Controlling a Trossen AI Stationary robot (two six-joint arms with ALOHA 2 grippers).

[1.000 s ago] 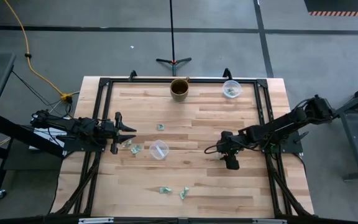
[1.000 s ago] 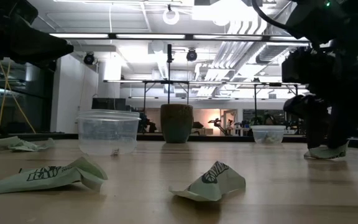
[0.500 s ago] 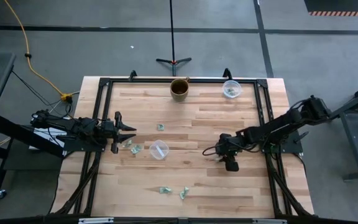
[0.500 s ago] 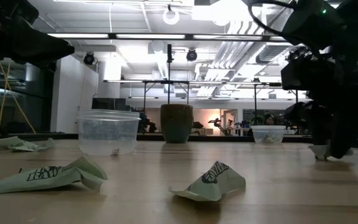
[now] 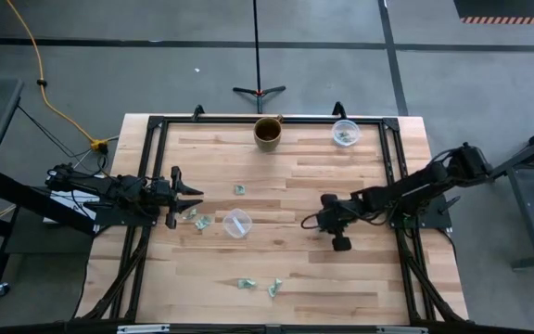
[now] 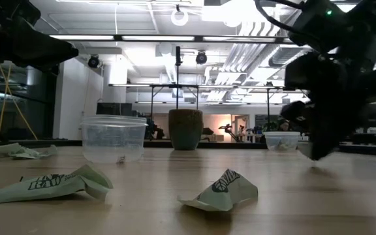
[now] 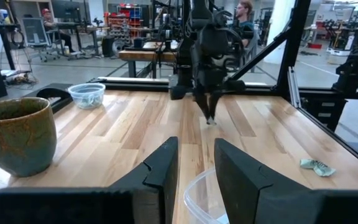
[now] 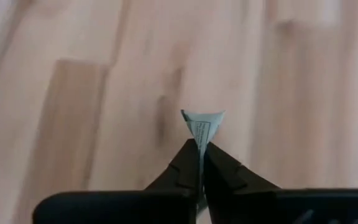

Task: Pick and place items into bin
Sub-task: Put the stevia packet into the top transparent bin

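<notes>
Right gripper (image 5: 340, 244): over the table's right-centre, down at the wood in the low view (image 6: 318, 147); fingers (image 8: 188, 163) pressed together on a wrapper.
Held wrapper (image 8: 202, 123): a small pale triangle sticking out past the fingertips, bare planks blurred behind it; in the left wrist view it is only a speck under the gripper (image 7: 211, 118).
Left gripper (image 5: 191, 199): waiting at the table's left edge, pointing across the table; fingers (image 7: 159, 173) spread with a gap between them.
Clear cup (image 5: 236, 223): near the middle of the table, upright and open; its rim shows just ahead of the left fingers (image 7: 199, 198).
Wrappers by the left gripper (image 5: 196, 219): a couple of crumpled green-and-white pieces just beside the fingertips, between them and the cup.
Lone wrapper (image 5: 239, 189): on the wood beyond the cup, apart from everything.
Front wrappers (image 5: 247, 284): two pieces near the front edge, close together but not touching; in the low view they lie nearest, one at left (image 6: 51, 185), one at centre (image 6: 222, 191).
Brown mug (image 5: 268, 133): at the far edge, centre, upright.
Small bowl (image 5: 345, 133): at the far edge right of the mug, clear, with a few pale green bits inside.
Table (image 5: 378, 288): light wooden planks in a black frame.
People: two seated in the room behind, seen past the table in the left wrist view.
</notes>
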